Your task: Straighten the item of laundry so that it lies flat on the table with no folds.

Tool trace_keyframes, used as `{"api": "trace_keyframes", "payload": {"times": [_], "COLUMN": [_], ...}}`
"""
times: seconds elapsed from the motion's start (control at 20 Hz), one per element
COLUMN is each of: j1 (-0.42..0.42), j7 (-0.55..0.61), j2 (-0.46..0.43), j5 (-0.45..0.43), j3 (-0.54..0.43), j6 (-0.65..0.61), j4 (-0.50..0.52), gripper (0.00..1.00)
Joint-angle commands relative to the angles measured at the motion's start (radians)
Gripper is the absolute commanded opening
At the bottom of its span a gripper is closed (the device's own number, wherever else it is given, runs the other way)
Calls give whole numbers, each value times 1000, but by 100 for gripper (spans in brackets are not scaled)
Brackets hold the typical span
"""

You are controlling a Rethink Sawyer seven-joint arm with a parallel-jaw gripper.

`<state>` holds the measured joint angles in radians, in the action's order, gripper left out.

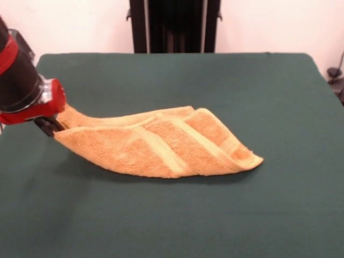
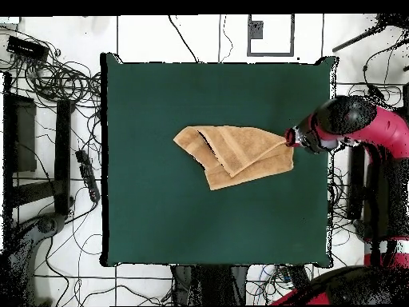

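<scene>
I have one corner of the golden-orange terry towel (image 1: 161,145) pinched in my claw (image 1: 51,127), closed on the cloth and holding that end just off the green felt table (image 1: 172,75). I keep it raised, I judge, so the doubled layers can slide and peel apart instead of dragging flat against the felt. The rest of the towel lies on the table around its middle, folded over itself: the woven bands run slanted across the top layer, and the far end tapers to a folded point resting on the surface. From overhead the towel (image 2: 232,153) reads as a crumpled wedge, its upper flap overlapping a lower one, so it is not yet flat.

My arm (image 2: 359,124) reaches in low from the table's side edge, the one on the right in the overhead view, with the black and red wrist angled down and inward toward the centre. My claw (image 2: 289,139) sits at the towel's end nearest that edge.

To finish, I think I need to draw this corner outward toward that side edge until the overlap opens.
</scene>
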<state>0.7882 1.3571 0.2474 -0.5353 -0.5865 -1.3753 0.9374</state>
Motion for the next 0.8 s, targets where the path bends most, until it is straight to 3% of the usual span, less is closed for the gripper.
{"api": "trace_keyframes", "payload": {"times": [0.05,0.2,0.25,0.8], "j1": [-29,-30,-37,-43], "j7": [-424,-425,-385,-292], "j2": [-62,-75,-85,-69], "j5": [-40,-25,-8,74], "j3": [-66,-63,-52,-39], "j6": [-151,-158,-173,-172], "j4": [-152,-169,-189,-131], "gripper": [0,0,100,100]}}
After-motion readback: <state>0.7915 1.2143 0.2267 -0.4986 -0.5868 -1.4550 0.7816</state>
